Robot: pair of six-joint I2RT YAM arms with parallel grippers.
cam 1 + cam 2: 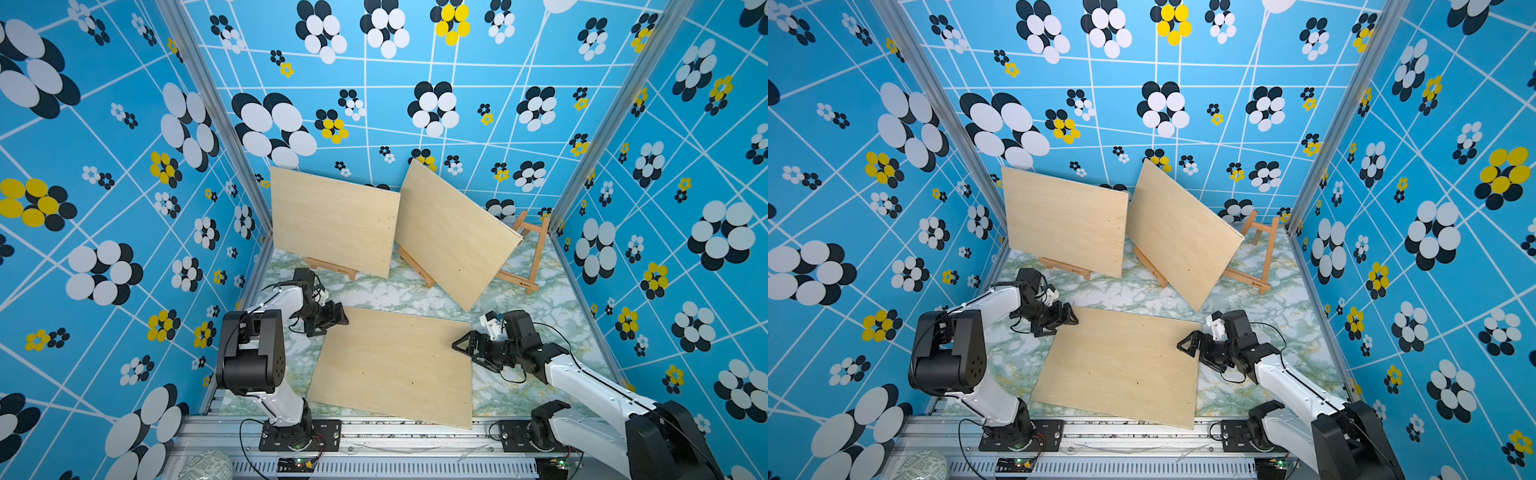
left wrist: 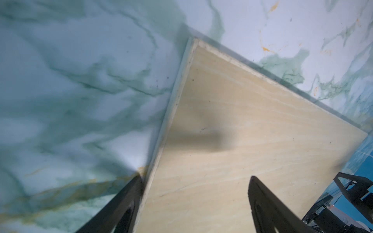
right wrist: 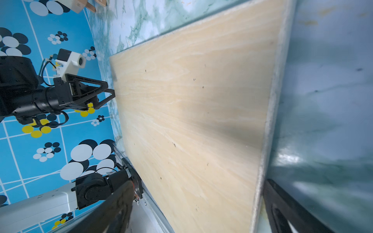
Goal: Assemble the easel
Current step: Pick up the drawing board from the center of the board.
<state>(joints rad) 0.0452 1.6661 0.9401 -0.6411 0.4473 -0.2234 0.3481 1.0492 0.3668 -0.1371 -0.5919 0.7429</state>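
Easel board (image 1: 395, 365) flat between left gripper (image 1: 332, 324) and right gripper (image 1: 467, 353)

Count from my side: three plywood boards: back-left board (image 1: 332, 220), back-middle board (image 1: 453, 232), and flat board (image 1: 395, 365) by the front edge of the desk (image 1: 365, 297). Three wooden easels along the back edge: left easel (image 1: 332, 266), middle easel (image 1: 417, 266), and corner easel (image 1: 517, 280) at the back-right corner. Two tools, both mine: left tool (image 1: 338, 320), right tool (image 1: 465, 353).
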